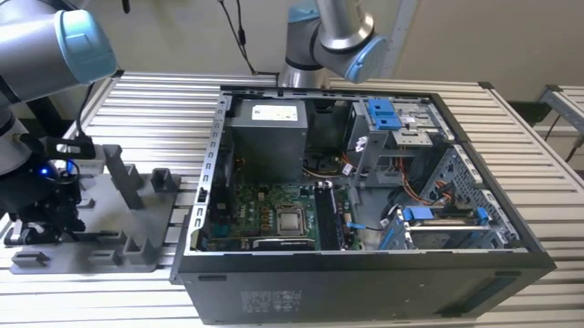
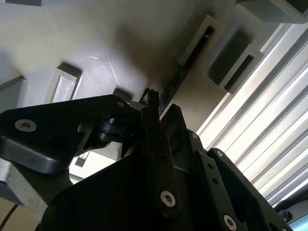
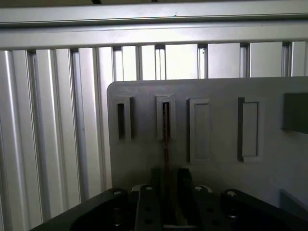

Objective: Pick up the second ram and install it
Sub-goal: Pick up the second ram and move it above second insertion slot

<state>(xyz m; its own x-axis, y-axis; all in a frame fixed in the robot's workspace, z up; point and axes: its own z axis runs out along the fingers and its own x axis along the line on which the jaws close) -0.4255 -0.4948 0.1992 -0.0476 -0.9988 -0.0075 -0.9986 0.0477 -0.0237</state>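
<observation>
Starting at the exterior view's left: gripper low over tray, near its outer edge, slatted table open around it. Case, side open, on the right, just beside the tray. First wrist view: ram upright, edge-on, in a tray slot; fingers unclenched, straddling it, a gap each side.
</observation>
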